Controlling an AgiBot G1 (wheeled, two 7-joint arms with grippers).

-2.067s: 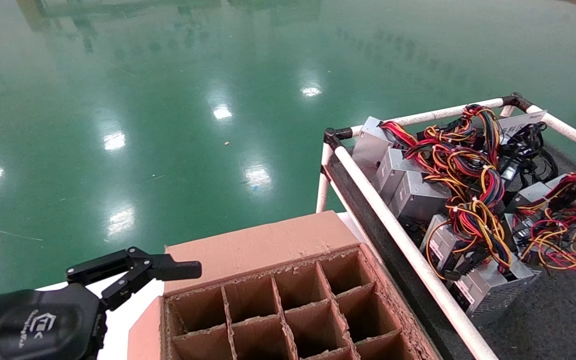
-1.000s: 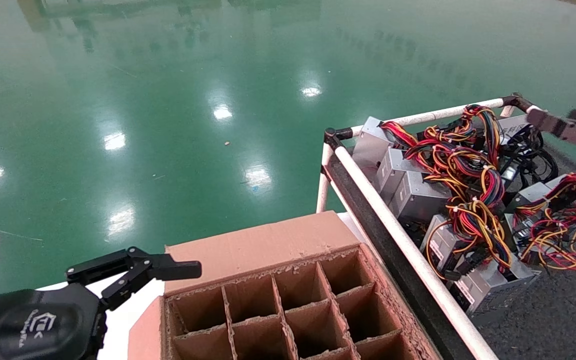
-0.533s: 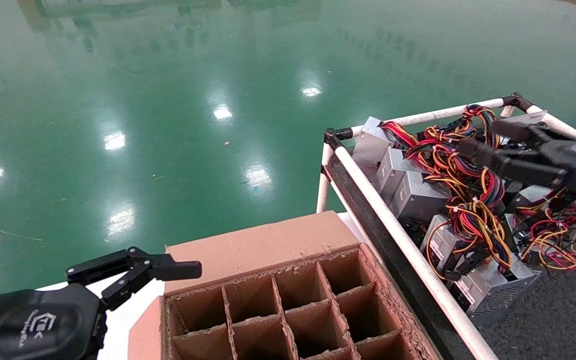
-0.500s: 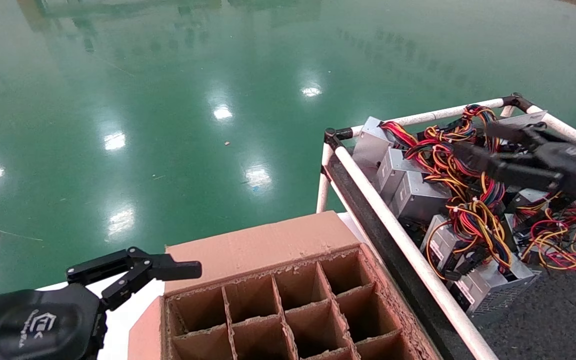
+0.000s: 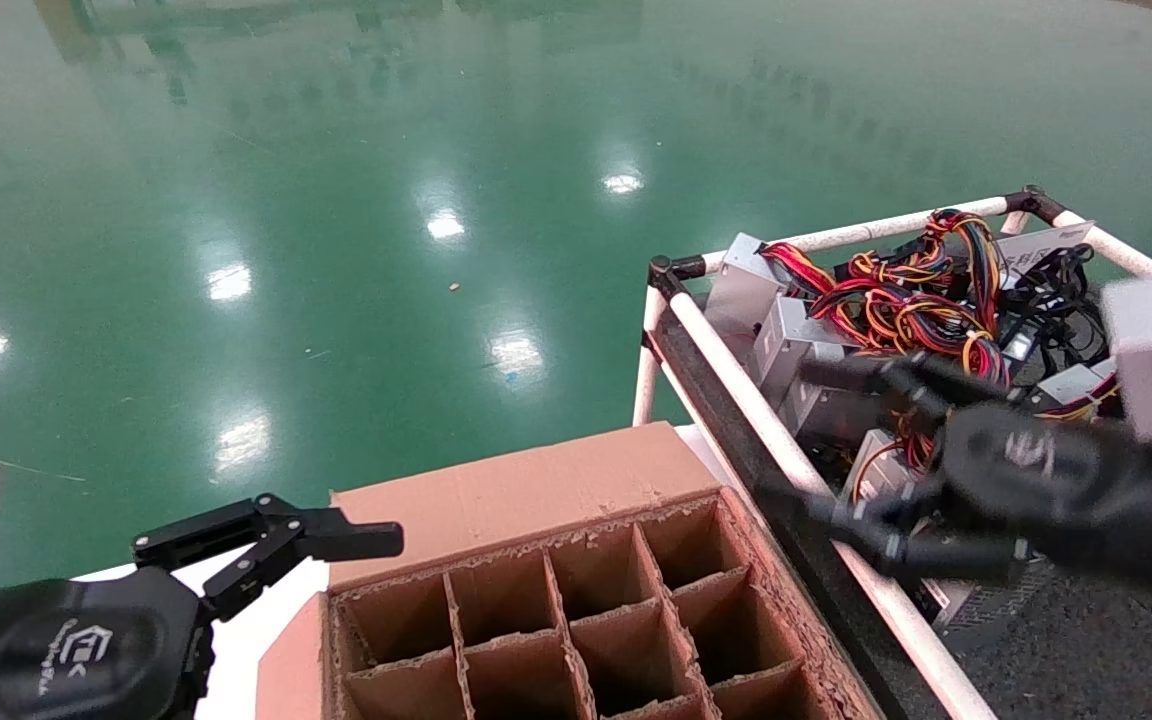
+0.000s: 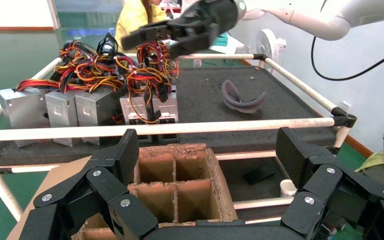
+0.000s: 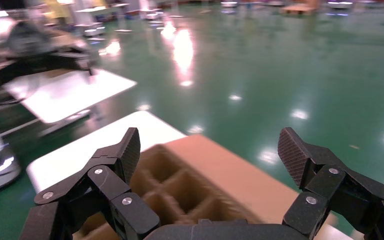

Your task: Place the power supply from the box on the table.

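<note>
The box (image 5: 526, 480) stands at the bottom centre, and the cells of its divider grid that show are empty. Several power supplies (image 5: 786, 340) with yellow, red and black wires lie packed along the table (image 5: 716, 355) to its right. My right gripper (image 5: 796, 435) hangs open and empty over the table's white rail, beside the box's right edge. In the right wrist view the right gripper (image 7: 210, 150) points nearly level out over the box (image 7: 215, 170). My left gripper (image 5: 336, 530) is parked open at the box's left; the left wrist view shows the left gripper (image 6: 207, 150) empty.
The box rests on a white surface (image 5: 266, 600) with green floor beyond. On the table's dark top lies a grey curved piece (image 6: 242, 97). A person in yellow (image 6: 135, 15) stands behind the table, and a fan (image 6: 267, 45) is at its far side.
My right arm came into view from the right, crossed the power supplies and moved left to the table rail by the box. The left arm has not moved.
</note>
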